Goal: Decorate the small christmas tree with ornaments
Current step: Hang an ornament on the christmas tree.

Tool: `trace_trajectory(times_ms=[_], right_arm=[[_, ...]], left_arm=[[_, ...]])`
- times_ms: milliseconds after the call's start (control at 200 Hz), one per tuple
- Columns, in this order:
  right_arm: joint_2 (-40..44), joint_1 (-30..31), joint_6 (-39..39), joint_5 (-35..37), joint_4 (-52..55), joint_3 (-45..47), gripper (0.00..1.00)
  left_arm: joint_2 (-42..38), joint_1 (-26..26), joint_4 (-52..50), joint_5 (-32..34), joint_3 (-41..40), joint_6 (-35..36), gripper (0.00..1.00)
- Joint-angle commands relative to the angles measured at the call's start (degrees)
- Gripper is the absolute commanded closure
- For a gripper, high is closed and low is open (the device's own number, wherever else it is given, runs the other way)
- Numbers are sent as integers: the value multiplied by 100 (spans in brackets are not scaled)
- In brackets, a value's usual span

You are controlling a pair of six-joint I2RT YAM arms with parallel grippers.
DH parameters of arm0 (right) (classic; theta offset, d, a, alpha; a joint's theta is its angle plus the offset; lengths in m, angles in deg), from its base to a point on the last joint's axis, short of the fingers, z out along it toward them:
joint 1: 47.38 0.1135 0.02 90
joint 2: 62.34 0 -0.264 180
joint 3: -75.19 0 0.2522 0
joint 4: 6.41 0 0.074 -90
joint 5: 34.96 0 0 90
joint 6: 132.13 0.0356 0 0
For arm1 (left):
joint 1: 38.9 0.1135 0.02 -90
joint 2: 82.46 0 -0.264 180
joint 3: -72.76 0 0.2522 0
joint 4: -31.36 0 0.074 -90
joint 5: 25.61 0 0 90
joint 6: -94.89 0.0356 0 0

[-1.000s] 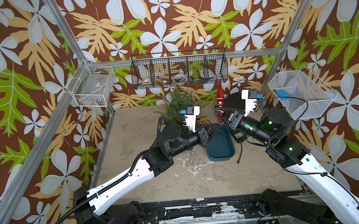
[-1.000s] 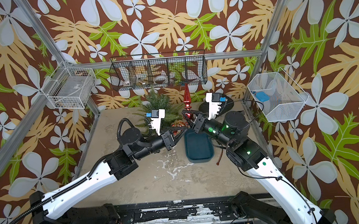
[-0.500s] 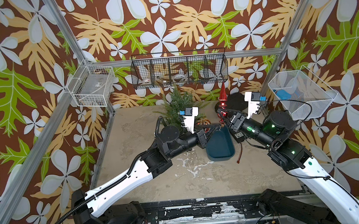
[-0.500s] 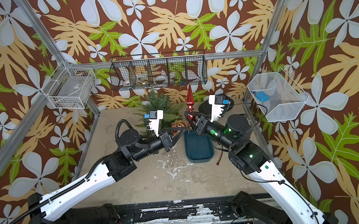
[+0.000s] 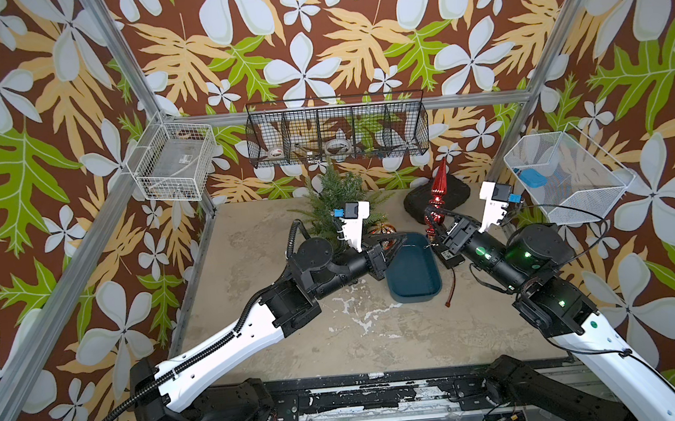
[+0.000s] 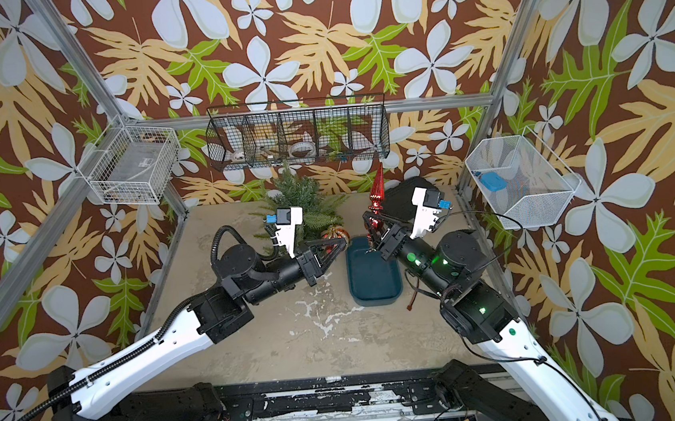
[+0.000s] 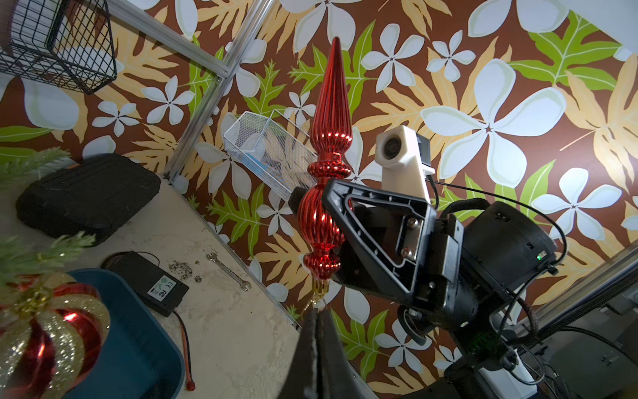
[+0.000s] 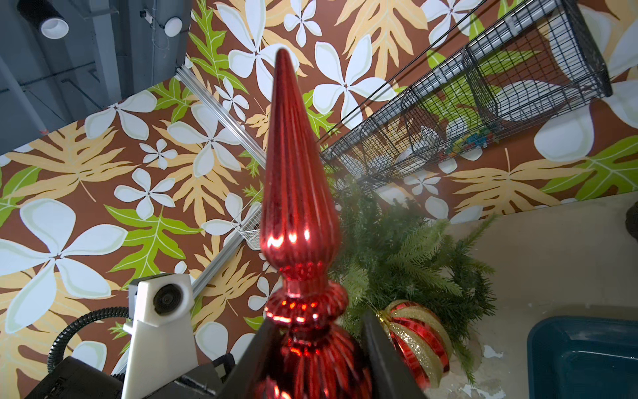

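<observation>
Since a second ago, the left gripper [image 5: 404, 237] has barely moved. The right gripper has meanwhile carried the slim, ribbed, dark red drop ornament [image 5: 439, 186] slightly farther from the small green artificial fir tree [image 5: 336, 191].

In both top views the drop stands tip up over the far end of a dark teal plastic tray [image 5: 414, 296], apart from the tree at the back wall. A red-and-gold swirled glitter ball [image 6: 334, 232] sits under the tree's lowest branches. Whether it hangs or rests cannot be told. No green ball is visible.

In the left wrist view, the left jaws are pressed together and appear to pinch the gold hanging loop [image 7: 312, 303] below the drop's cap. The right jaws clamp the drop's lower bulb.

In the right wrist view, black jaws flank that bulb, with the tree and the swirled ball just behind.

The step in hand looks like drawing the drop's loop out straight. The next move calls for the left jaws to let go, and then for the loop to be slid over a branch tip.

Open tabletop lies in front of the tree. A black wire basket [image 5: 337, 128] overhangs the treetop, and the tray rim and a black battery box [image 5: 446, 254] crowd the space between the arms.
</observation>
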Motion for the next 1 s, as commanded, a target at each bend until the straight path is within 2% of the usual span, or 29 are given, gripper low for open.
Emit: trace_trajectory(times_ms=[0,80,140,335,400,565,696,996], right_arm=[[-61,1,23,147,-217,-7,63],[-137,1,8,31,-309,-1,63],[-191,1,-9,-7,-368,-8,63],[-437,0,-205,30,-353,-182,64],[-546,1,-285,74,-334,-282,64],[-914,-7,-462,146,-407,-489,64],[-1256,-8,-543,188,-558,-654,64],[-2030,-26,-580,-36,-684,-1079,64]], left_arm=[[-32,-5,132,-1,-63,32,100],[-95,-2,113,33,-155,-8,100],[-178,-2,103,111,-227,-9,88],[-776,77,-218,628,-561,139,76],[-1132,228,-414,835,-787,107,66],[-2146,812,-1298,1400,-1311,52,63],[-2770,920,-1835,1864,-1607,25,59],[-3144,915,-2059,1852,-2025,-132,58]])
